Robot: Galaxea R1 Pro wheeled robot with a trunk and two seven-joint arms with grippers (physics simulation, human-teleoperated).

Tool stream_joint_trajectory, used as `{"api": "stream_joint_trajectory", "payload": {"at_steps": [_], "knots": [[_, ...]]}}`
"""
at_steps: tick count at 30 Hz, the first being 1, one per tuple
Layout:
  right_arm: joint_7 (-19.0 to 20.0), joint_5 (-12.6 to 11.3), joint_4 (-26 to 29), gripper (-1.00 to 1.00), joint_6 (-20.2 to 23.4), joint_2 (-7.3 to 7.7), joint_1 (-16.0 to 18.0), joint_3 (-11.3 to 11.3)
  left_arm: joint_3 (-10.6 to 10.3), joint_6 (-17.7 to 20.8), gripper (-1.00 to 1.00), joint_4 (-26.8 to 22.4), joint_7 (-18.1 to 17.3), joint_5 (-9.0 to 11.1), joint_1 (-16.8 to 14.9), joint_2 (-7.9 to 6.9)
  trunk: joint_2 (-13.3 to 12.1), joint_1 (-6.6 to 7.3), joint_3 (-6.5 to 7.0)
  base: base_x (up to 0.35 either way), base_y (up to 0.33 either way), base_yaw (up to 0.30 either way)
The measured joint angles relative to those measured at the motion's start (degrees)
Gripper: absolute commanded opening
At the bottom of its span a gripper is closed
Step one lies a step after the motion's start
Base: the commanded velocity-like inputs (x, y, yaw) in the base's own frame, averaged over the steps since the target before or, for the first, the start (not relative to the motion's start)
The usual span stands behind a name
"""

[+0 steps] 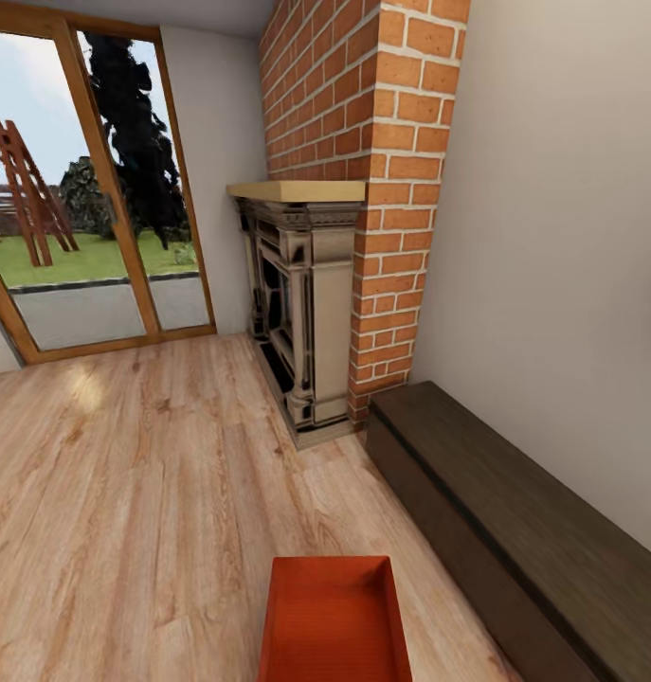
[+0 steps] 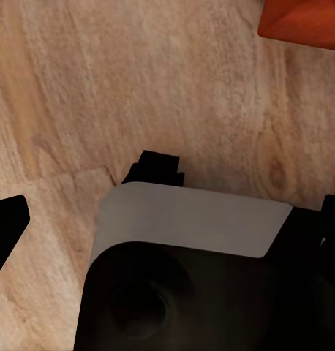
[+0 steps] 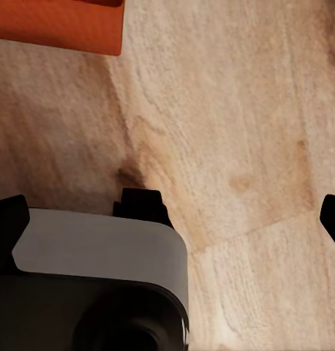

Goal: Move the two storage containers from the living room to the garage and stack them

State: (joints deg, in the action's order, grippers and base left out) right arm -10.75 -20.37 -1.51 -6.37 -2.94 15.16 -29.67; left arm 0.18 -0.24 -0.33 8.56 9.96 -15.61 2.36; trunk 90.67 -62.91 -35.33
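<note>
While one orange bin is sitting on the wood floor just ahead, beside the dark bench, both claws are hanging over planks, apparently empty; how far open, cannot tell

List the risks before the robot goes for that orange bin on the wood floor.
The storage container lies close beside the dark bench; the right arm or base may clip it. In both wrist views the bin sits off at the frame edge, so neither tool is lined up yet. A one-sided grasp could tilt the container.
</note>
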Motion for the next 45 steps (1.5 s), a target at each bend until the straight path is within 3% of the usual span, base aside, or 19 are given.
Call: {"api": "stream_joint_trajectory", "payload": {"at_steps": [26,45], "knots": [[0.44,-0.02,0.00,1.00,0.06,0.02,-0.01,0.00,0.01,0.00,1.00,0.00,0.00,0.00,-0.01,0.00,0.00,0.00,-0.05,0.000,0.000,0.000],[0.44,0.00,0.00,1.00,0.07,0.09,0.02,-0.03,0.02,0.00,1.00,0.00,0.00,0.00,-0.01,0.00,0.00,0.00,-1.72,0.000,0.000,0.000]]}}
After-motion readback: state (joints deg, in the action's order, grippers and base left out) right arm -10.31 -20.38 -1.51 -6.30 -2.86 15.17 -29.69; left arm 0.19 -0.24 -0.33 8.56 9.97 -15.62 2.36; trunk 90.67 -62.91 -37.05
